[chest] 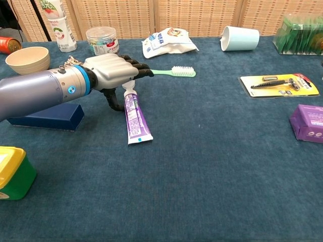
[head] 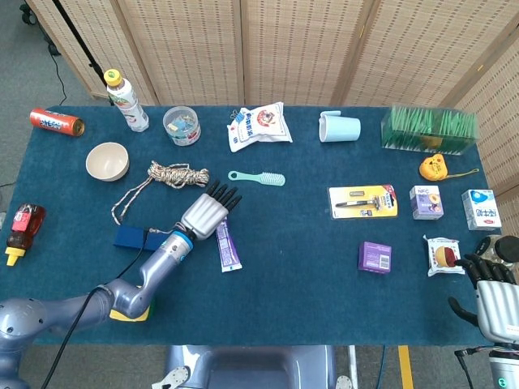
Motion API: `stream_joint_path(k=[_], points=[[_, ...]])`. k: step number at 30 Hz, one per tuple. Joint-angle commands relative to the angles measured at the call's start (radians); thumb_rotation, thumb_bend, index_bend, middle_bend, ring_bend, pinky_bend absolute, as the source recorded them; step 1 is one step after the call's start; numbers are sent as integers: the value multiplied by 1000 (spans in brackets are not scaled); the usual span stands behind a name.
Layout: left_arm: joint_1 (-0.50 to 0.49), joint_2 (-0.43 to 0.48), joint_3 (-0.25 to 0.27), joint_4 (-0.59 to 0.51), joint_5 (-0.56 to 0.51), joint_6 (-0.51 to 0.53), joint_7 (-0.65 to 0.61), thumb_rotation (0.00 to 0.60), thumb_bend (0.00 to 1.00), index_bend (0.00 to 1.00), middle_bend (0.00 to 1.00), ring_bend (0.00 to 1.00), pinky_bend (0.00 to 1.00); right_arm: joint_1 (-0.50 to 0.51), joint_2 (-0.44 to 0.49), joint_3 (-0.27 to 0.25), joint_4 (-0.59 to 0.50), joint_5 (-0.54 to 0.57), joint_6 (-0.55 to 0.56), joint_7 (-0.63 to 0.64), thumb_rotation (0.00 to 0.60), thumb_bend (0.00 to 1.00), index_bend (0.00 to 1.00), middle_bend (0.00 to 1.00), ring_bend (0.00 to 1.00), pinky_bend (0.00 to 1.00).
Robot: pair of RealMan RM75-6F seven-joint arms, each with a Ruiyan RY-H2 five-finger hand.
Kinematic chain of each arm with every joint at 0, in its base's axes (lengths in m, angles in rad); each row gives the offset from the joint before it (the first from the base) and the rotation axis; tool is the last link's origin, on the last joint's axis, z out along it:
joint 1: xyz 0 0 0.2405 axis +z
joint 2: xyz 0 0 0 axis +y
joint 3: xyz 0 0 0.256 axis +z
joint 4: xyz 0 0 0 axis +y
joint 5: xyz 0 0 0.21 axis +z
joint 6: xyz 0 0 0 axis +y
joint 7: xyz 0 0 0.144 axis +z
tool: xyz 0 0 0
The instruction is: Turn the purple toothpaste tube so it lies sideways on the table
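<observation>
The purple toothpaste tube (head: 226, 245) lies flat on the blue tablecloth, pointing away from me, with its white cap at the far end; it also shows in the chest view as the tube (chest: 134, 115). My left hand (head: 209, 212) is stretched out flat with fingers extended over the tube's cap end. In the chest view the left hand (chest: 113, 73) hides only part of the cap, and I cannot tell whether it touches the tube. It holds nothing. My right hand (head: 496, 301) hangs at the table's near right edge, empty, far from the tube.
A dark blue box (chest: 43, 115) sits under my left forearm, and a yellow container (chest: 12, 171) is near the front left. A green toothbrush (chest: 174, 72) lies just beyond the fingers. A rope coil (head: 174, 174) is left of it. A purple box (chest: 308, 122) and razor pack (chest: 280, 84) lie right.
</observation>
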Motion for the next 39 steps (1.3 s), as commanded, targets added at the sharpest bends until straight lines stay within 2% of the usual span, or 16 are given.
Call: stream_joint_path(k=[1,23,32,39], points=[[-8,-12,-6,18,1,-6,-5,536,230,0,0,0,0,0,1,0,0,1,-2,0,600,220,284,230,243,219],[-80,-132,-56,103,79,34,-33,533,230,0,0,0,0,-11,5,2,-5,6,2,-2,600,221,284,230,250,234],[-97,-156,-58,86,94,26,-31,533,229,0,0,0,0,-21,7,0,-2,7,9,3,600,221,284,230,250,234],[-92,-144,-50,24,120,45,-40,531,229,0,0,0,0,-23,7,1,-1,5,12,6,600,220,284,230,250,234]])
